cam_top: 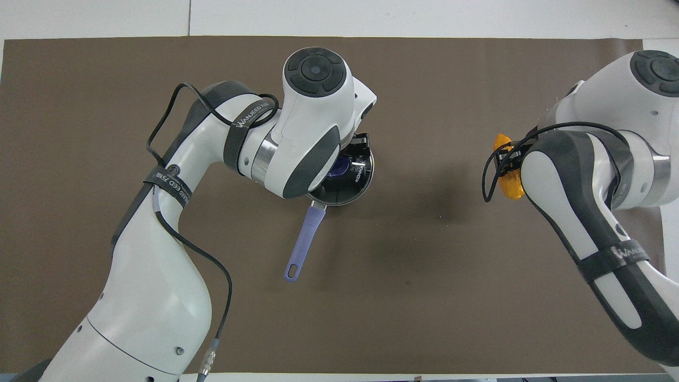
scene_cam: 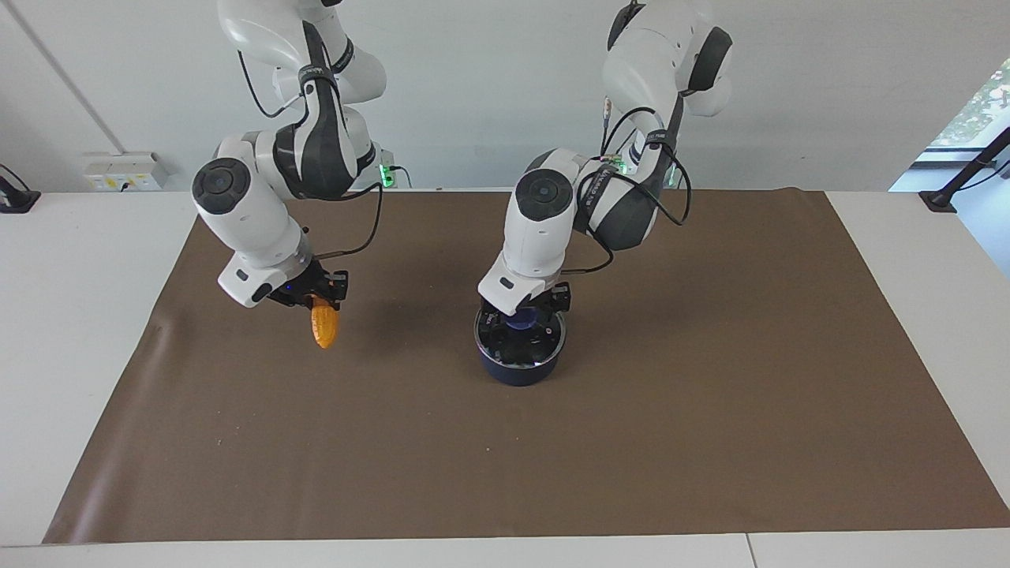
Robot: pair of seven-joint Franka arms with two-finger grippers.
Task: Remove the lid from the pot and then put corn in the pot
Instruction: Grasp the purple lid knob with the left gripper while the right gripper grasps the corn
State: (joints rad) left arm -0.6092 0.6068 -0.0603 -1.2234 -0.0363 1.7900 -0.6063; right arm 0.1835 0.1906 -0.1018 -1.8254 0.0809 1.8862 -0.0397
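The dark blue pot point(scene_cam: 517, 371) stands mid-mat with the glass lid point(scene_cam: 522, 345) lying on it. Its light-blue handle point(cam_top: 305, 233) points toward the robots. My left gripper point(scene_cam: 522, 314) is down at the lid's blue knob point(scene_cam: 521, 319), which it partly hides; in the overhead view this gripper point(cam_top: 345, 159) covers part of the lid point(cam_top: 354, 183). My right gripper point(scene_cam: 319, 304) is shut on the yellow-orange corn point(scene_cam: 324, 330) and holds it in the air over the mat, toward the right arm's end. The corn also shows in the overhead view point(cam_top: 512, 188).
A brown mat point(scene_cam: 710, 394) covers the white table point(scene_cam: 79, 315). A power socket box point(scene_cam: 122, 170) sits at the table's edge by the wall, past the right arm's end of the mat.
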